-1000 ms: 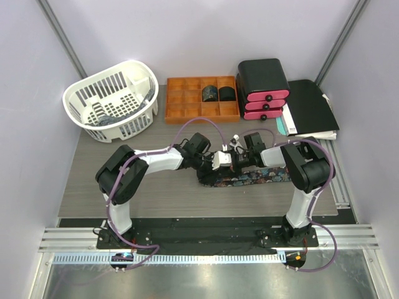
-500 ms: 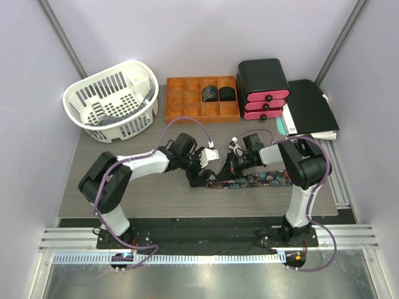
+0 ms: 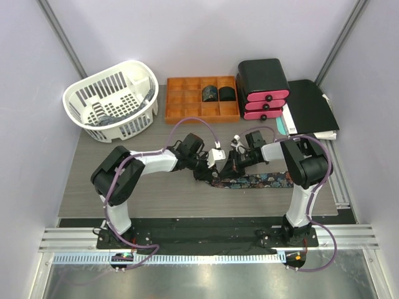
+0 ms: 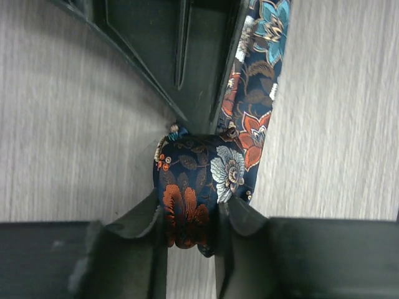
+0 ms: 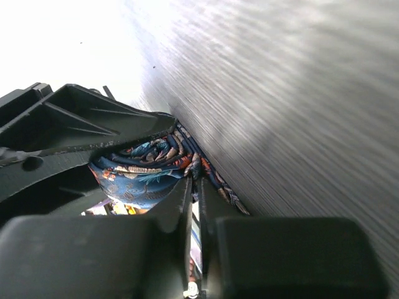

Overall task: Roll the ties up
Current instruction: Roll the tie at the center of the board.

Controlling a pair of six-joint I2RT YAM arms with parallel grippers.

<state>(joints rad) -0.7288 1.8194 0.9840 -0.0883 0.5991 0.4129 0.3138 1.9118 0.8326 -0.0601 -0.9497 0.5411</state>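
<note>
Left arm (image 3: pixel 159 161) tucked rightward, pincer (image 4: pixel 191 205) clamping tie (image 4: pixel 249 124)

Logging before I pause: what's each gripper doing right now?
Left gripper: closed on the tie's rolled end.
Right gripper: closed beside that roll; whether it pinches fabric cannot be told.

Left fingers (image 4: pixel 140 224): gap filled by tie roll (image 4: pixel 190 184), no room between. Straight ahead: right gripper (image 5: pixel 194 187) blocks, tip at roll. Ahead-right: tie tail (image 4: pixel 259 62) flat on table (image 4: pixel 62 137). Outboard of both fingers: bare table, passable. Right fingers (image 5: pixel 174 208): left gripper (image 4: pixel 192 202) crowds left of tips; right of tips, open table.
</note>
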